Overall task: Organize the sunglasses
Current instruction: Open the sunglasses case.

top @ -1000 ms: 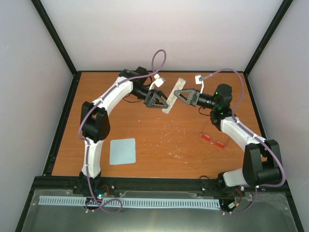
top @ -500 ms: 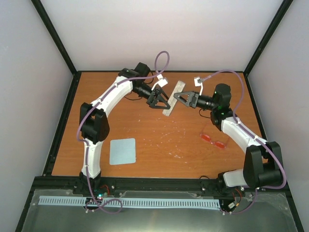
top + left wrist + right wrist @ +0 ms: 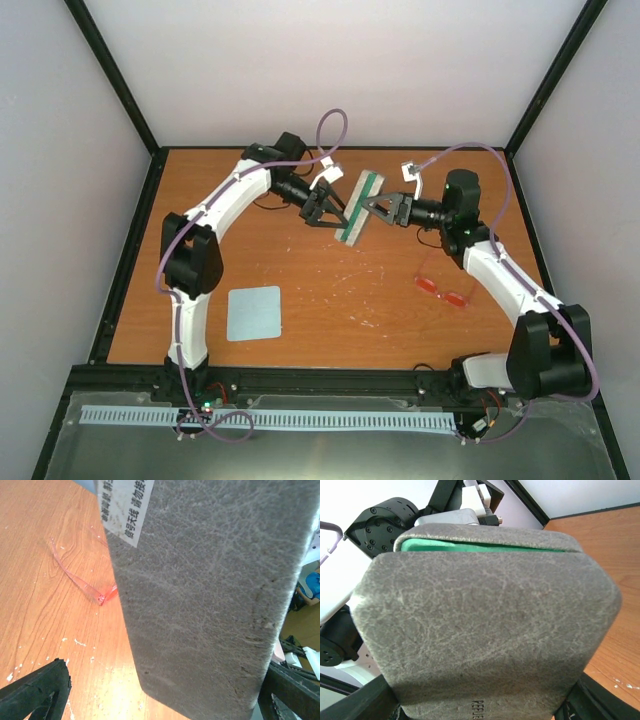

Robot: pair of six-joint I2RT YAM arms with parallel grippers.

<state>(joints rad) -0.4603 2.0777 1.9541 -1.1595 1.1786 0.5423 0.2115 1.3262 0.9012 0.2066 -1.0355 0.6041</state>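
- Top view: since a second ago, a green strip has appeared along the edge of the grey glasses case (image 3: 358,206). Before, you saw only grey, so the case has cracked open and can soon take the glasses.
- Top view: your left hand (image 3: 335,212) and right hand (image 3: 373,211) meet on the case from opposite sides, far out over the bench (image 3: 330,300). Both have opened slightly.
- Top view: the sunglasses (image 3: 445,290) lie where they were, on the bench near your right forearm and well apart from the case. They are not yet stowed.
- Top view count: one case, one pair of sunglasses, one pale blue cloth (image 3: 254,312), two arms.
- Left wrist view: the case (image 3: 210,595) fills the frame, with one white printed label (image 3: 125,505). Your left fingers (image 3: 35,690) stand apart. The near one is clear of the case, so this hand is not clamped.
- Left wrist view: one pink temple of the sunglasses (image 3: 77,582) shows on the bench beyond.
- Right wrist view: the case (image 3: 485,635) sits between your right fingers (image 3: 365,702), which flank both sides. I judge this hand clamped on it. One band of green lining (image 3: 480,546) shows at the parted seam.
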